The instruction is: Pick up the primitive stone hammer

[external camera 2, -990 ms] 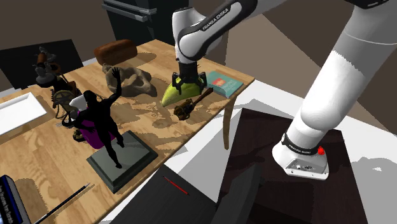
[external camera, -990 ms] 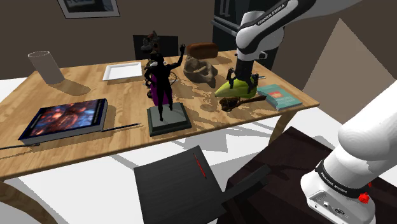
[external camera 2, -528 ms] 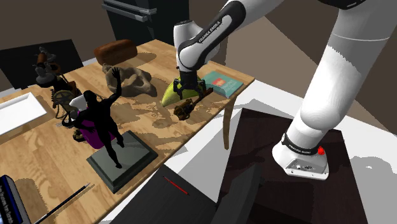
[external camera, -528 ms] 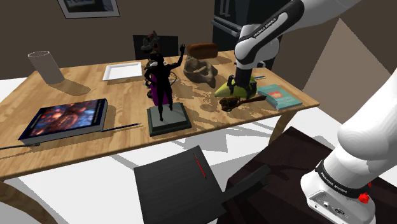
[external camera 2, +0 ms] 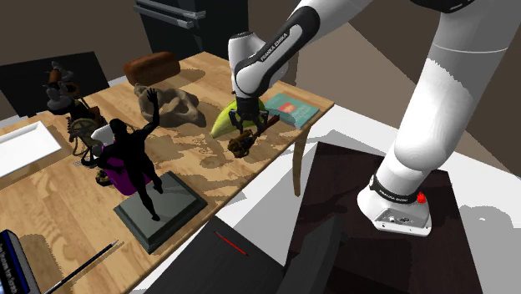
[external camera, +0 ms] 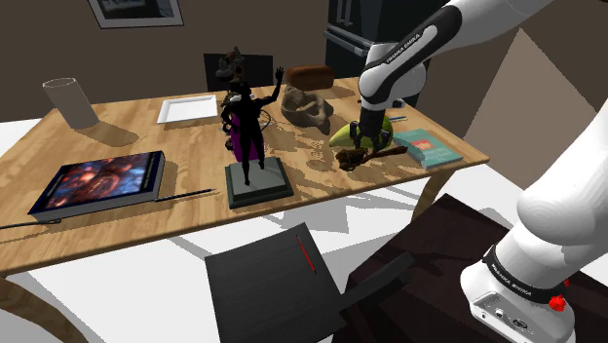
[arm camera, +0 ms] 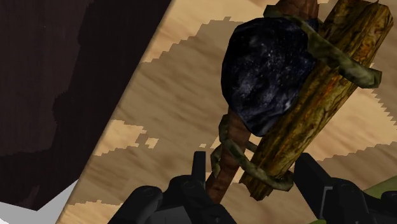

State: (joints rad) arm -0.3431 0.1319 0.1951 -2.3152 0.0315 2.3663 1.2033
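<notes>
The stone hammer (external camera: 370,154) lies near the table's corner: a dark stone head (arm camera: 267,70) lashed with cord to a bundle of brown wooden sticks. In the second exterior view the hammer (external camera 2: 244,144) rests between a yellow-green wedge-shaped thing (external camera 2: 220,125) and the table edge. My black gripper (external camera: 359,144) has come straight down onto it. In the wrist view the gripper (arm camera: 254,175) has one finger on each side of the wooden shaft just below the stone, still open around it. The hammer still rests on the wood. My gripper (external camera 2: 245,129) hides part of the shaft.
A teal book (external camera: 430,148) lies just beyond the hammer at the corner. A brown rock-like piece (external camera: 310,108) and a dark figurine on a grey base (external camera: 255,175) stand further in. The table edge (external camera 2: 275,159) runs close by, with a black chair (external camera: 273,283) below it.
The gripper has come down from above the yellow-green thing onto the hammer's shaft, and its fingers are still apart, on either side of it.
</notes>
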